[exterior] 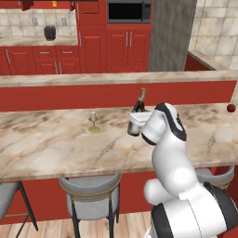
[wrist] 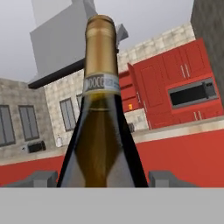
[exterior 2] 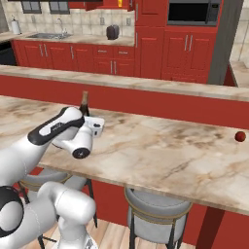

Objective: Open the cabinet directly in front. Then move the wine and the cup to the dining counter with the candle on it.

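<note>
My gripper [exterior: 134, 123] is shut on the wine [exterior: 140, 103], a dark bottle with a gold-foiled neck, held upright over the dining counter [exterior: 51, 144]. The bottle's base shows below my hand, but I cannot tell whether it touches the top. The candle [exterior: 94, 122] on its gold holder stands just left of the bottle. In the hand view the wine [wrist: 101, 109] rises between my fingertips [wrist: 41, 178]. Far behind, the red cabinet [wrist: 126, 83] stands open, with the small yellow-orange cup [wrist: 130, 106] on its shelf. The bottle's neck [exterior 2: 84, 103] pokes up behind my arm.
A small red ball [exterior: 230, 108] lies at the counter's right end. Grey round stools [exterior: 90, 190] stand under the near edge. Beyond the counter runs a raised red ledge [exterior: 116, 79]. Further back are low red cabinets, a dark toaster [exterior: 49, 32] and a microwave [exterior: 129, 10].
</note>
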